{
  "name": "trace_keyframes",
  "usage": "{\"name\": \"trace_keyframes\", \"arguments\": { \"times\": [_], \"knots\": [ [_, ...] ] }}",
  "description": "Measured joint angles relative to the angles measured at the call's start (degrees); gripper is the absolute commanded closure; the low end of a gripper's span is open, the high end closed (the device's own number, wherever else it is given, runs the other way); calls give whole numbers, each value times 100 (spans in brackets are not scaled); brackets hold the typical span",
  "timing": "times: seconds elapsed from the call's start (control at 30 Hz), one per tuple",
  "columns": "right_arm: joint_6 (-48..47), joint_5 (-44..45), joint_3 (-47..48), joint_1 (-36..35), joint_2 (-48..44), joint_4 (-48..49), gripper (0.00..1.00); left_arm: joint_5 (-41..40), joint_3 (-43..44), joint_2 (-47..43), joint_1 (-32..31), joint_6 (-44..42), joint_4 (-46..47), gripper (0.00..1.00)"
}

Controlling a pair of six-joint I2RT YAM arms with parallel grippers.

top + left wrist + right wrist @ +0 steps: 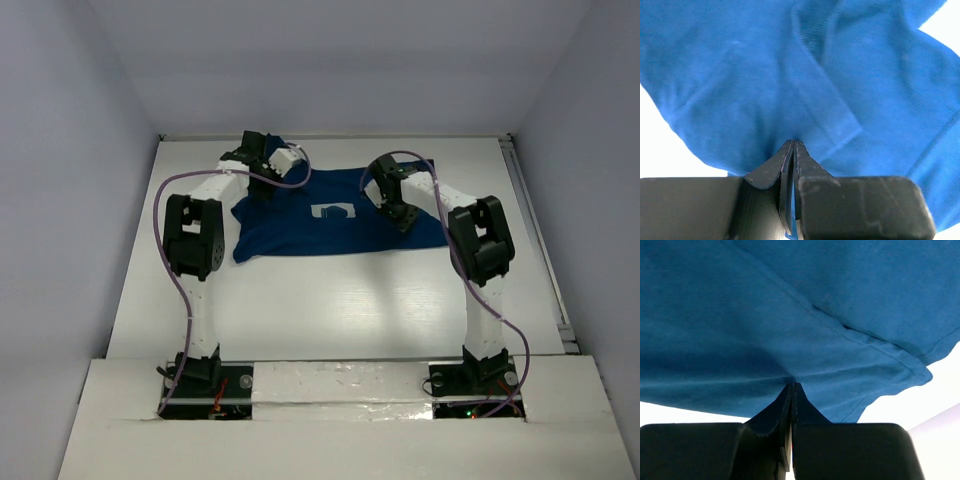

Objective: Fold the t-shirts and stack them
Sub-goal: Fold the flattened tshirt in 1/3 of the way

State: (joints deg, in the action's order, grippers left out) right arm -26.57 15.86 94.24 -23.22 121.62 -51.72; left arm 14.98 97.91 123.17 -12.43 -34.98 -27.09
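One dark navy t-shirt [330, 232] lies spread on the white table, its white chest print [335, 211] facing up. My left gripper [262, 188] is at the shirt's far left corner, by the sleeve. In the left wrist view the gripper [792, 143] is shut, pinching a fold of the t-shirt [755, 75]. My right gripper [404, 216] is over the shirt's right part. In the right wrist view it [792, 385] is shut, empty, just above the t-shirt [765, 310] near a hemmed edge. The cloth puckers at the left pinch point.
The white table [340, 300] is walled on the left, back and right. A metal rail [537, 245] runs along its right edge. Purple cables loop off both arms. The arm bases stand at the near edge.
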Motion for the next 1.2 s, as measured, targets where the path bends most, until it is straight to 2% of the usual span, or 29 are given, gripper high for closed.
{"name": "trace_keyframes", "arguments": {
  "times": [0.2, 0.33, 0.47, 0.6, 0.7, 1.0, 1.2],
  "knots": [
    [-13, -238, -46, -9, 0, -26, 96, -638, 0, 173, 0, 321, 297, 100],
    [-7, -356, -125, -9, -9, -17, 90, -1211, 0, 326, 7, 601, 553, 100],
    [11, -431, -227, -9, -68, 22, 89, -1303, 11, 367, 66, 905, 719, 100],
    [44, -474, -382, -9, -249, 37, 89, -1034, -256, 149, 122, 1071, 1150, 100],
    [63, -503, -437, -9, -345, 61, 89, -737, -734, -400, 157, 1113, 1272, 100],
    [92, -566, -483, -9, -369, 120, 91, 393, -1419, -1858, 155, 922, 1353, 100],
    [92, -579, -483, -9, -369, 120, 88, 935, -1947, -1829, 50, 575, 1043, 100]
  ]
}}
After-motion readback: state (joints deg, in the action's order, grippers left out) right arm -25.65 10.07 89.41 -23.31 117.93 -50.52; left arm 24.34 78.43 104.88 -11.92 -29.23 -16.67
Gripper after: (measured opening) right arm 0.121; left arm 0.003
